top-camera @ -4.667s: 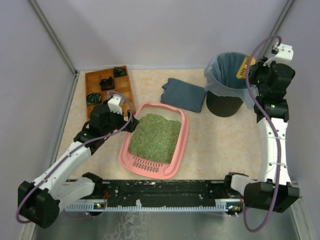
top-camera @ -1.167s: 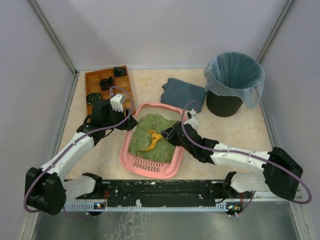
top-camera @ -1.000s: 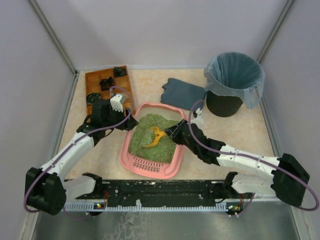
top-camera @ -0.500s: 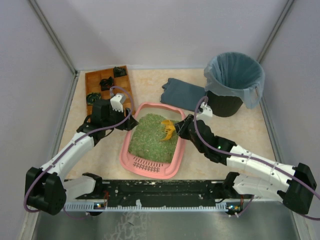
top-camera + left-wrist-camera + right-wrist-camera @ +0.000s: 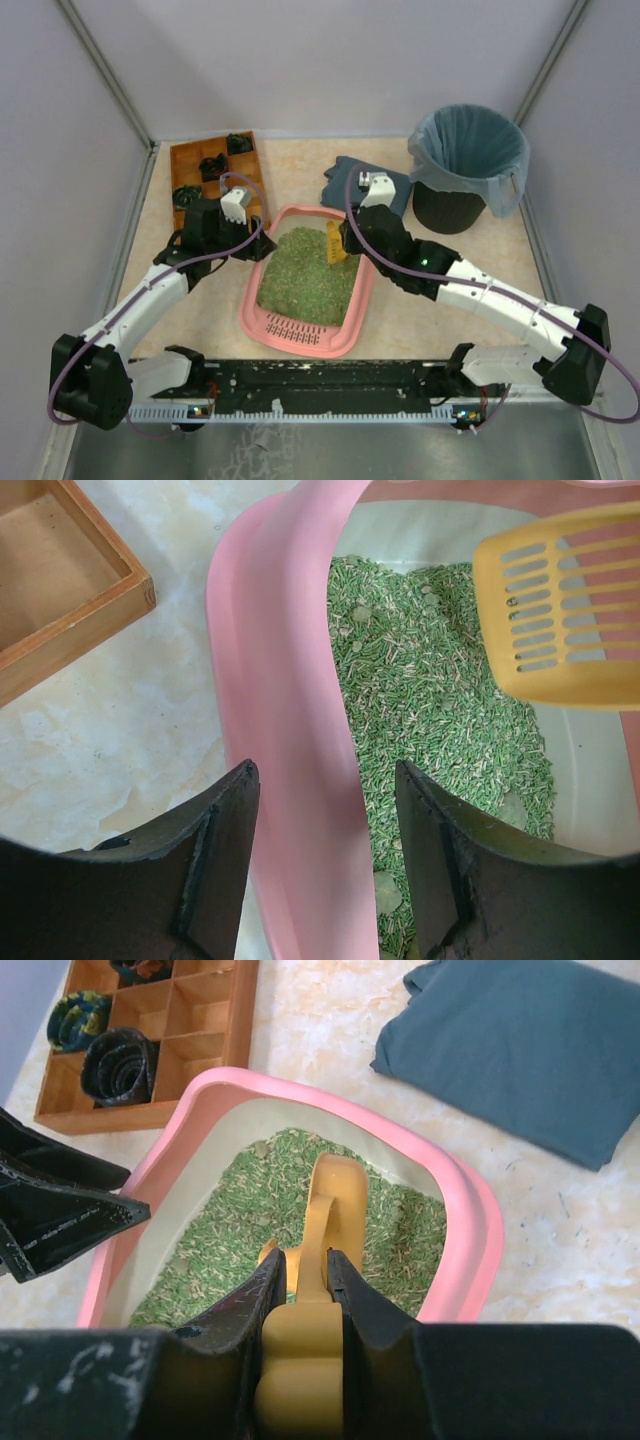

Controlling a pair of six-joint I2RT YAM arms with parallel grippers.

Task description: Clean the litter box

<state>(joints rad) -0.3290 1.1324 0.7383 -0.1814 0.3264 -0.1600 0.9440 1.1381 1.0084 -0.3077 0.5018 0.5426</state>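
Litter box (image 5: 300, 338) | left end effector (image 5: 325, 785) straddles rim, contact cut off | right end effector (image 5: 306, 1262) clamps scoop (image 5: 336, 1192) handle

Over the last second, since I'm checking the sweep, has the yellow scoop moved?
Yes. The yellow scoop went from mid-litter to the far right rim of the litter box, nearer the black bin.

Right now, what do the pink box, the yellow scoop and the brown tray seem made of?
The litter box looks like moulded plastic: smooth pink wall, soft sheen, rounded rim. The scoop seems plastic too: uniform yellow, matte, neat moulded slots. The tray appears to be wood: brown, faint grain, square-cut edges.
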